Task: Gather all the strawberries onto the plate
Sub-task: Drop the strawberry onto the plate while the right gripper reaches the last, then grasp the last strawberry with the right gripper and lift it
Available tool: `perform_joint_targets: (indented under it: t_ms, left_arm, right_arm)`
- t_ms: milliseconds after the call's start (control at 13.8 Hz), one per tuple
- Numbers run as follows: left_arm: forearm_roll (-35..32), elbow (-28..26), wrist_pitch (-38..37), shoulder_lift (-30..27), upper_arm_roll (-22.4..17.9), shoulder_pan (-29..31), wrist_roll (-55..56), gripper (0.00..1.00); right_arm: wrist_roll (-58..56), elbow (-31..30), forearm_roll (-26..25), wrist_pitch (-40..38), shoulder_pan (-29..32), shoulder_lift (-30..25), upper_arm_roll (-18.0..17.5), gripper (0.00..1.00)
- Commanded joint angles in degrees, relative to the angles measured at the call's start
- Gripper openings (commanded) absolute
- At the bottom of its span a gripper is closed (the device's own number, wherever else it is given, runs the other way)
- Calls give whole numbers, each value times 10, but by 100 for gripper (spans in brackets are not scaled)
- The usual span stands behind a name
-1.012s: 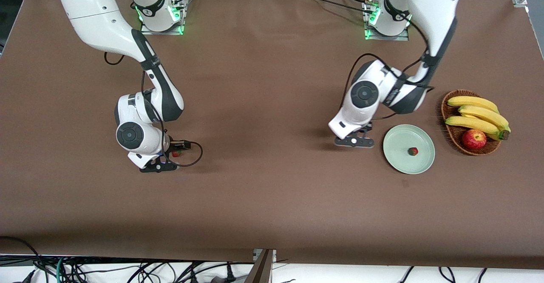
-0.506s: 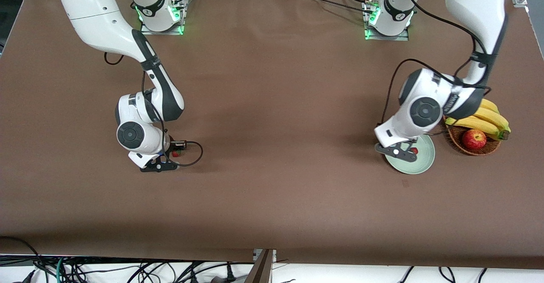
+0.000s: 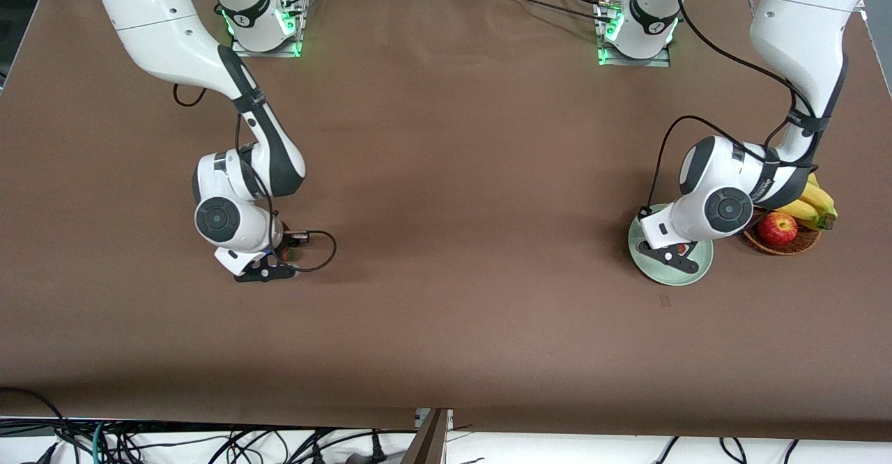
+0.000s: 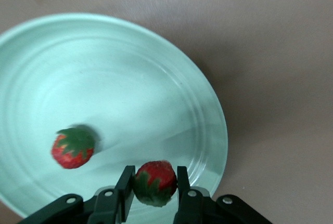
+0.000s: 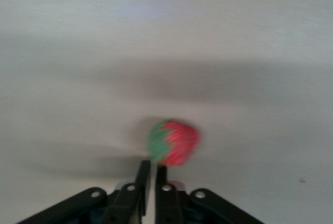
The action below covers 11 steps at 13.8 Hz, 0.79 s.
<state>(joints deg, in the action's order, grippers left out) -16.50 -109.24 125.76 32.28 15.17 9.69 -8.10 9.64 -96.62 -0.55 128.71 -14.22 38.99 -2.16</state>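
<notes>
1. My left claw (image 4: 153,182) hangs low over the plate (image 4: 130,78), which sits toward the left arm's end of the table (image 3: 446,192), just beside the wicker basket (image 3: 780,244).
2. It is grasping one strawberry, the held berry (image 4: 154,182), pinched by its sides between the two fingers. I hold it inside the rim so that, once let go, it should drop onto the plate and not onto the cloth.
3. A second strawberry, the plated berry (image 4: 73,147), lies on the plate's floor, apart from the held one. I judge my spot is offset from it so the two will not knock together.
4. My right claw (image 5: 149,169) is down at the table toward the right arm's end, well apart from the plate. Its fingers are clenched almost together.
5. The third strawberry, the table berry (image 5: 174,143), lies just at those fingertips, not between them as far as I can see. I judge this pinch may have missed it.
6. If so, I would need to reopen and straddle the berry before carrying it to the plate.
</notes>
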Motion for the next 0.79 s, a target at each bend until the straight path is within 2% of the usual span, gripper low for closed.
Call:
perform_joint_targets:
  t_ms: [0,72,217,289,361,506,723]
  left_arm:
    - [-10,-1,1,1,11,18,-5,56]
    - [-10,1,-3,-1,12,18,-5,97]
    - [-10,3,-7,-7,12,20,-9,100]
    - [-10,5,-17,-19,13,19,-9,100]
    - [-9,12,-42,-31,15,19,-9,100]
    - [-4,44,-107,-53,31,17,-6,100]
    - [9,117,-190,-54,59,16,1,100]
  right_arm:
    - [65,5,2,-5,1,-21,-42,0]
    - [84,11,0,-5,1,-21,-54,0]
    - [84,12,-1,-5,1,-21,-55,0]
    - [78,12,-7,-5,1,-21,-54,16]
    - [69,11,-11,-5,2,-19,-46,98]
    - [-15,9,-27,-5,2,-17,-9,100]
    - [-49,6,-27,-4,3,-13,13,100]
